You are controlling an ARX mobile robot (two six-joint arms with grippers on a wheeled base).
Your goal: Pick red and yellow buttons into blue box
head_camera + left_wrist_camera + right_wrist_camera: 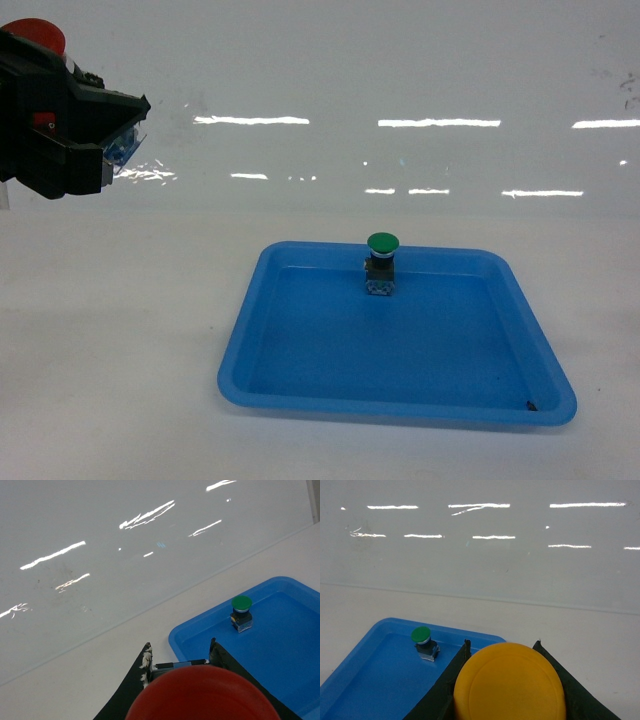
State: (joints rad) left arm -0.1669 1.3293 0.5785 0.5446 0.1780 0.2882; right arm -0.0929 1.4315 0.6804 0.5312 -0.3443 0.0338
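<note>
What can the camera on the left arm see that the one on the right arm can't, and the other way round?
Only the left wrist view shows the red button, its cap filling the bottom of the picture between the black fingers of the left pincer.

Only the right wrist view shows the yellow button, held the same way in the right pincer.

Both show the blue box on the white table, with the green button standing upright inside it, and the glossy white wall behind.
</note>
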